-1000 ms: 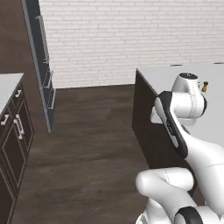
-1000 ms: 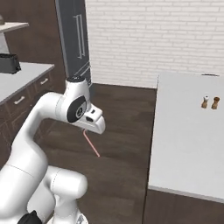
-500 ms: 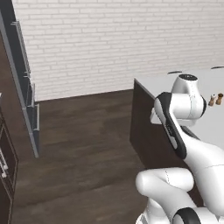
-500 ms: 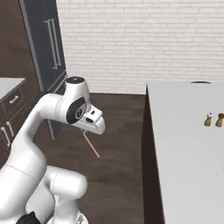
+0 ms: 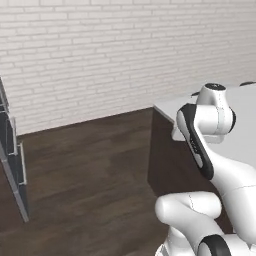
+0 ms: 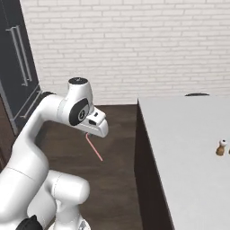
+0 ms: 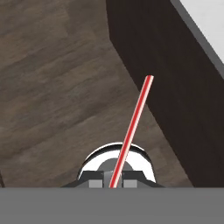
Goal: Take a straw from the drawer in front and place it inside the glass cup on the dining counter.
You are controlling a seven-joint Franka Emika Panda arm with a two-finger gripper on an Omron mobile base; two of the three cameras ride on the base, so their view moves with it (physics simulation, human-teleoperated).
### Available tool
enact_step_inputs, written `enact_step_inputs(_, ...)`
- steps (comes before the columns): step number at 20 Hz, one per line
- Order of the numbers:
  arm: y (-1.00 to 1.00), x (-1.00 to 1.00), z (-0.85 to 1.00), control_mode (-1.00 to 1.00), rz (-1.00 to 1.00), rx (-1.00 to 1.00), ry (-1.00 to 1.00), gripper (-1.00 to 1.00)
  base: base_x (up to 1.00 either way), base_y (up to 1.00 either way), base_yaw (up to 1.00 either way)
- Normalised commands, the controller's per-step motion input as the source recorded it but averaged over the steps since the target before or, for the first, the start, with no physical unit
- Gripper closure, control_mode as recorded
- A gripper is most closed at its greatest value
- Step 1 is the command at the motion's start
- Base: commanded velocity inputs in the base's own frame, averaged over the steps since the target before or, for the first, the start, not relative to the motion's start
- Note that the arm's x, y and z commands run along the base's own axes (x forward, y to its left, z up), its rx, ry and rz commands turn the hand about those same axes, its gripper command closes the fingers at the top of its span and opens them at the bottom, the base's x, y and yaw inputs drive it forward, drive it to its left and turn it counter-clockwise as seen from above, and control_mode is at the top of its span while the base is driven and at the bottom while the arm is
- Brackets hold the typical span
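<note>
The gripper (image 6: 92, 133) has its jaws closed on the straw (image 6: 94, 148), held by one end so that the free length slants down and away, clear of the floor and of the dining counter (image 6: 188, 148). Carrying it this way probably keeps the long end free for lowering into a cup. In the hand view the straw (image 7: 131, 131) runs up from between the fingertips, its far tip in front of the counter's dark side panel (image 7: 175, 87). The right base view adds the counter's white top, with two small brown shakers (image 6: 221, 148) at its right edge. The left base view shows the counter's far corner (image 5: 165, 107) and, farthest back, the brick wall (image 5: 100, 55).
</note>
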Motion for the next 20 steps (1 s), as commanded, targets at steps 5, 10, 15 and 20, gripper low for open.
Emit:
enact_step_inputs(5,0.00,0.00,0.00,1.00,0.00,0.00,0.00,1.00,1.00,0.58,-0.29)
enact_step_inputs(10,0.00,0.00,0.00,1.00,0.00,0.00,0.00,1.00,1.00,0.67,-0.30)
enact_step_inputs(15,0.00,0.00,0.00,1.00,0.00,0.00,0.00,1.00,1.00,0.81,-0.32)
enact_step_inputs(20,0.00,0.00,0.00,1.00,0.00,0.00,0.00,1.00,1.00,0.82,-0.34)
